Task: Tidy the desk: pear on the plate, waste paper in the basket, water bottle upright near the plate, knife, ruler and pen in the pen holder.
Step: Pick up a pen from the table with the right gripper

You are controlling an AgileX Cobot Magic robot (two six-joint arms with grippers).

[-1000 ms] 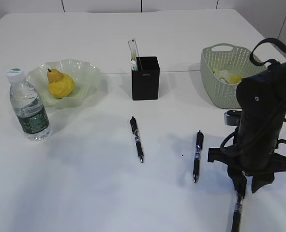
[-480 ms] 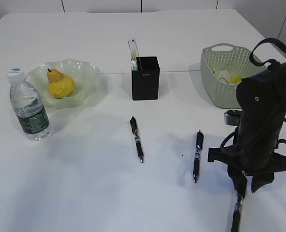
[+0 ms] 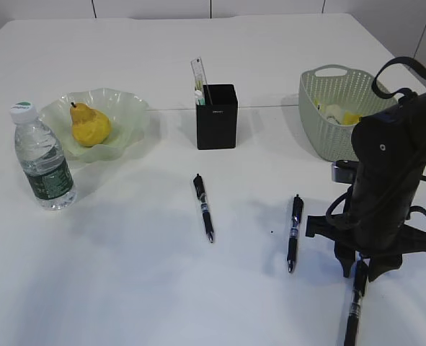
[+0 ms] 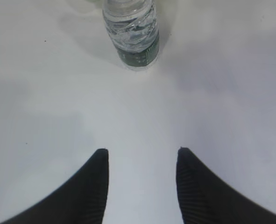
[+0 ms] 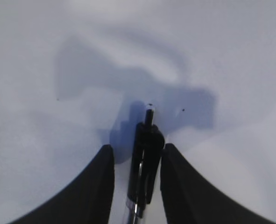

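At the near right edge of the desk (image 3: 162, 288) we see a pen (image 5: 145, 154) lying between the fingers (image 5: 102, 186) of the right gripper (image 3: 362, 269), which straddle it closely; whether they pinch it we cannot tell. The right wrist view shows that fit. The right arm (image 3: 389, 180) stands steeply over it. The left gripper (image 4: 140, 156) shows only in its wrist view, parted over bare desk, facing the upright water bottle (image 4: 130, 32). Farther off, two more pens lie mid-desk.

— Where's the yellow lumpy pear (image 3: 90, 125)?
— On the pale green ruffled glass plate (image 3: 126, 108), behind the clear plastic water bottle (image 3: 44, 160).
— And the black square pen holder (image 3: 216, 116)?
— Between plate and sage-green perforated plastic basket (image 3: 324, 122); two black pens (image 3: 203, 206) (image 3: 293, 231) lie before it on the white table (image 3: 126, 274).
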